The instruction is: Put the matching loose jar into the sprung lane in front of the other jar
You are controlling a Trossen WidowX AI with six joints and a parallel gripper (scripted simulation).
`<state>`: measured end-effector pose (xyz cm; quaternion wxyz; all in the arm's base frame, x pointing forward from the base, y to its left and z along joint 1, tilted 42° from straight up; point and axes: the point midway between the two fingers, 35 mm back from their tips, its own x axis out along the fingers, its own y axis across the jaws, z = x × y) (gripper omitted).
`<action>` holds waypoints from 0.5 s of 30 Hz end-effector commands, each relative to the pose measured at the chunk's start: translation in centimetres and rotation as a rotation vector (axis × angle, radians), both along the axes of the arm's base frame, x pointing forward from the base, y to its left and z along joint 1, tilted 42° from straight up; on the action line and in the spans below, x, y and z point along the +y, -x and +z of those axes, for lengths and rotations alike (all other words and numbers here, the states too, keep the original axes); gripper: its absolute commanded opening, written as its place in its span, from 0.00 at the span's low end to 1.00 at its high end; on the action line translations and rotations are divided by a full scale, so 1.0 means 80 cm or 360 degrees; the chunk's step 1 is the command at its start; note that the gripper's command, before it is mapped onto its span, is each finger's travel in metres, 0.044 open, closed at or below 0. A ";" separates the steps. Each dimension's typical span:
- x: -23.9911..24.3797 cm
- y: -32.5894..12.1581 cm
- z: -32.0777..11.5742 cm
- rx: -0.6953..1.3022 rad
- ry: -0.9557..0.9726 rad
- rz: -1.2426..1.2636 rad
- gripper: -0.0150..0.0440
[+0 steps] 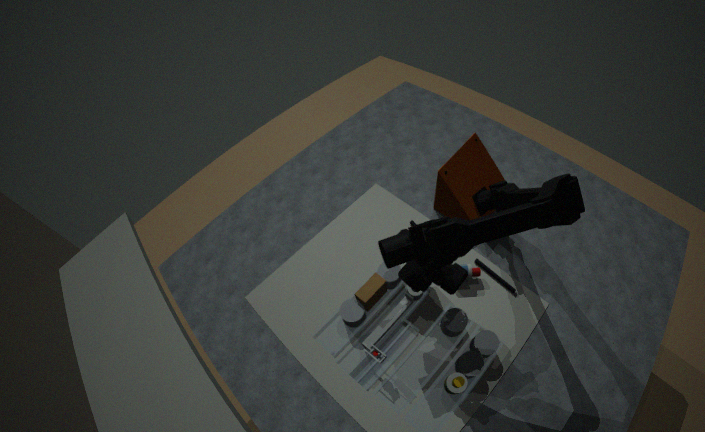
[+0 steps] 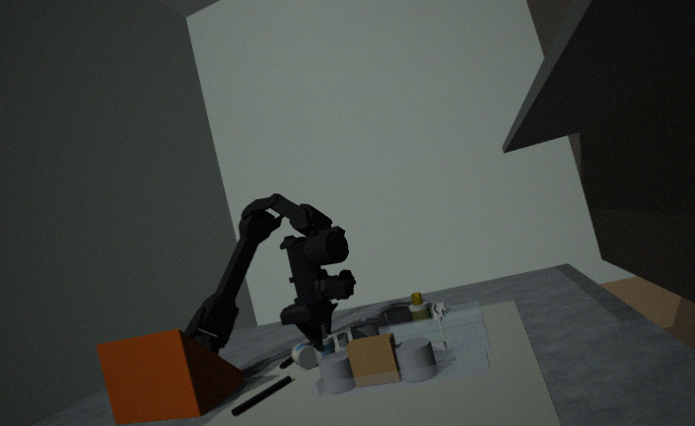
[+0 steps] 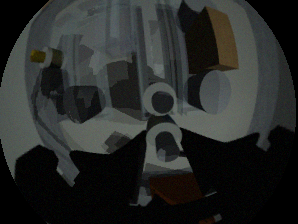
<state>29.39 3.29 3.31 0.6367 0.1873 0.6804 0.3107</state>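
Sitting in dim light. Showing a big pale wall panel (image 2: 391,148) at the back, with darker grey walls (image 2: 74,159) beside it. Hanging high at one side, a dark slanted shelf (image 2: 630,79). Lying under everything, a tan wooden table (image 1: 220,182) wearing a grey speckled mat (image 1: 300,193), with a pale sheet (image 1: 311,268) lying on top. Leaning near the table edge, a pale flat board (image 1: 123,333). Casting soft shadows across the mat.
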 end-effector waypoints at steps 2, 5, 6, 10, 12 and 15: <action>0.000 -0.010 0.003 -0.0032 -0.0003 -0.0010 0.25; 0.000 -0.012 0.003 -0.0033 -0.0003 -0.0010 0.25; 0.001 -0.012 0.003 -0.0033 -0.0003 -0.0010 0.25; 0.001 -0.014 0.003 -0.0033 -0.0004 -0.0010 0.25; 0.001 -0.015 0.003 -0.0033 -0.0004 -0.0010 0.25; 0.001 -0.016 0.003 -0.0033 -0.0004 -0.0010 0.25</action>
